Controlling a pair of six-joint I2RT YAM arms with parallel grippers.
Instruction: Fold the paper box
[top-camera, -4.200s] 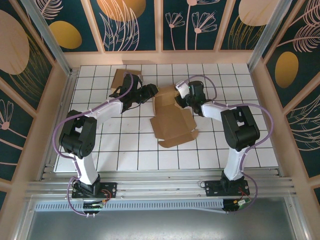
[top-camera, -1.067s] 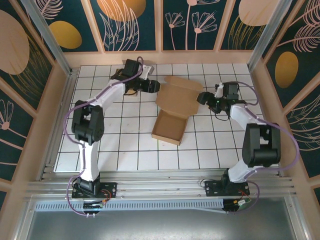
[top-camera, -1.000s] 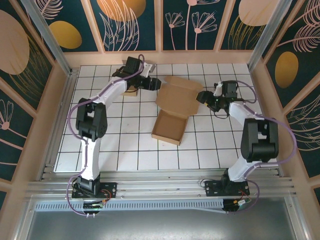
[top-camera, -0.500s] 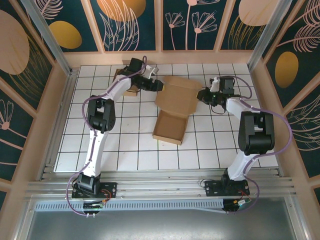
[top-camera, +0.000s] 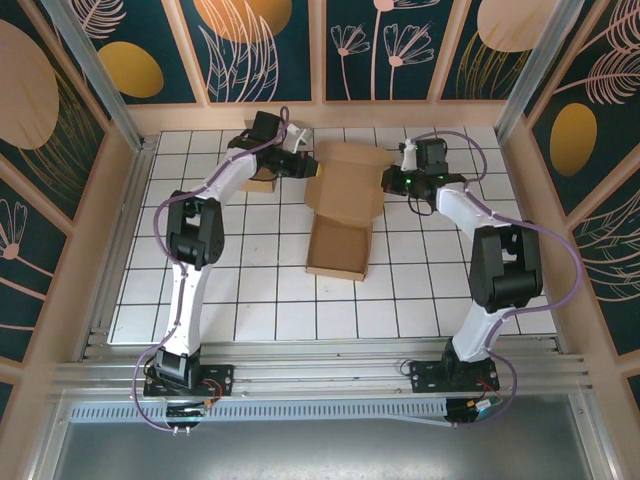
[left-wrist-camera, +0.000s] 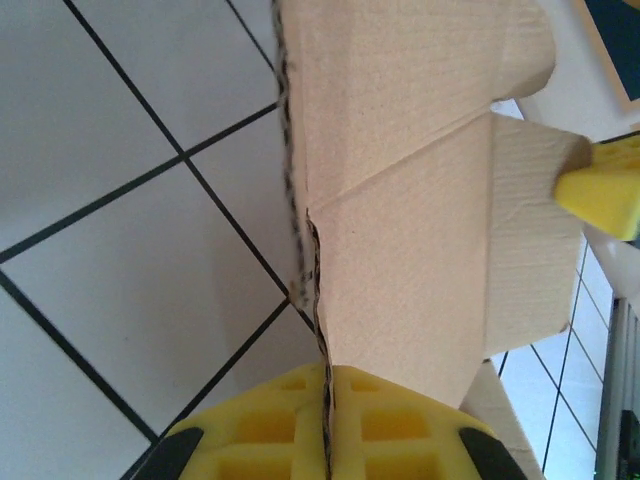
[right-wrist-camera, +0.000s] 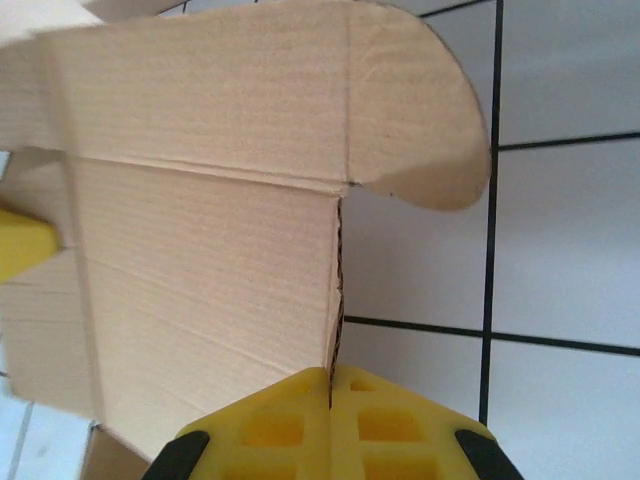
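Both grippers pinched the lid of the paper box (top-camera: 338, 250) at the far middle of the table (top-camera: 250, 300).
Top: brown tray lay nearer with the lid open behind it; left gripper (top-camera: 311, 172) and right gripper (top-camera: 388, 180) were at its opposite edges, jaws too small to read. Left wrist: yellow pads clamped a creased cardboard edge. Right wrist: pads clamped an edge below a rounded flap; tray cut off.
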